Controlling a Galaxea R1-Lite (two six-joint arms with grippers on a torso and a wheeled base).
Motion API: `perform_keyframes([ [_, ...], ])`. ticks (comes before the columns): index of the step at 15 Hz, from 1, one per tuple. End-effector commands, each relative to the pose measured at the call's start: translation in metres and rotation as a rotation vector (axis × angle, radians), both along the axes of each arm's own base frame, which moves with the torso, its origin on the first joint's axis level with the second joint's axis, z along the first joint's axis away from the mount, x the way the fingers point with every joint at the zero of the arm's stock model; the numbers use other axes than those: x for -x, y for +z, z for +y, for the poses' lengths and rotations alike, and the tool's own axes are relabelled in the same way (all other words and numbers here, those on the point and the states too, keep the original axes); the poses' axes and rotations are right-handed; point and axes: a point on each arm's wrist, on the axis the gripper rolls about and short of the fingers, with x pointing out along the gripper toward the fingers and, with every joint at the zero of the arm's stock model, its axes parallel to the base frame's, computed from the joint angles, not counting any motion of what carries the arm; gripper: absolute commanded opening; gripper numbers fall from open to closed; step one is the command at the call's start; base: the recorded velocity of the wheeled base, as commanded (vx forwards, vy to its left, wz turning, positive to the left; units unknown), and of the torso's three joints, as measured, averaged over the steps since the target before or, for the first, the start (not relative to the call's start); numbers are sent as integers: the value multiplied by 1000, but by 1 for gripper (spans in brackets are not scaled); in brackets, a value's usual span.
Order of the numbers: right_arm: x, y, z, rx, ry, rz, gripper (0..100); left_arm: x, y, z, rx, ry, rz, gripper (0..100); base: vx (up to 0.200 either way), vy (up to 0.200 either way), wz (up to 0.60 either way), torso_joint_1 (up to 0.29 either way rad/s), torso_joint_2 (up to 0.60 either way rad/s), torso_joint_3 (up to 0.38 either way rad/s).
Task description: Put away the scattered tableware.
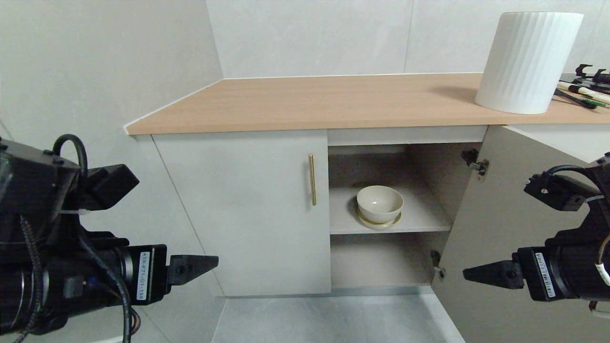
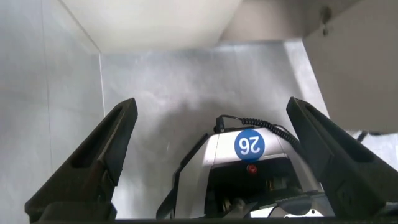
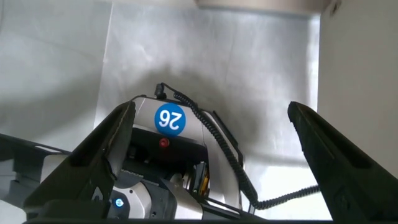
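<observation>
Left claw (image 2: 212, 109) and right claw (image 3: 211, 111) gape wide, empty; cupboard door (image 1: 500, 214) stands open, bowl (image 1: 380, 202) on saucer (image 1: 380, 222) on its shelf (image 1: 421, 214)

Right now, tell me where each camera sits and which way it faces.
Head view: on the head, facing forward and down at the white wood-topped cabinet and the cream round bowl inside it; left tool and right tool at the edges.
Left wrist view: on the left wrist, facing down between the open left tool's fingers at the grey floor.
Right wrist view: on the right wrist, likewise facing down at that floor between open fingers.
Shared: all three show the floor.
</observation>
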Motion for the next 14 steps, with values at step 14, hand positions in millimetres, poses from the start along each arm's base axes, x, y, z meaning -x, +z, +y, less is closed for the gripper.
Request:
perform_keyframes([
  [14, -4, -7, 2, 28, 0, 41, 100, -2, -4, -1, -9, -3, 15, 100, -114, 0, 0, 1, 1, 1],
])
